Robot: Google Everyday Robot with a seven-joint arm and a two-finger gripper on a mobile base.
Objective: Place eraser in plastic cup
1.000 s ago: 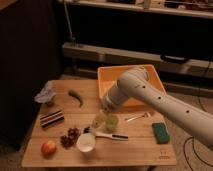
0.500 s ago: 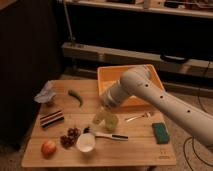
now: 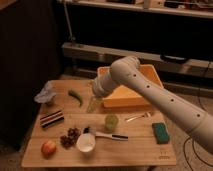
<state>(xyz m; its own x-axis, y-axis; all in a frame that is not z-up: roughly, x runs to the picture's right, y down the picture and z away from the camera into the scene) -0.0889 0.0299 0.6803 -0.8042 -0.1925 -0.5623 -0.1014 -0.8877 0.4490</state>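
The eraser (image 3: 52,119), a small flat block with black, white and reddish stripes, lies on the left part of the wooden table (image 3: 135,150). The plastic cup (image 3: 111,121), short and translucent light green, stands upright near the table's middle. My gripper (image 3: 93,105) hangs at the end of the white arm (image 3: 150,90), above the table between the green pepper and the cup. It is to the right of and behind the eraser, apart from it, and I see nothing in it.
A big orange tub (image 3: 131,90) stands at the back. A white bowl (image 3: 86,142), grapes (image 3: 70,137) and an apple (image 3: 48,148) sit at the front left. A green pepper (image 3: 76,96), a crumpled grey object (image 3: 46,93), a green sponge (image 3: 160,132), a fork (image 3: 137,117) and a dark-handled utensil (image 3: 109,135) also lie there.
The gripper has moved back and slightly left, away from over the cup. The objects on the table have not moved.
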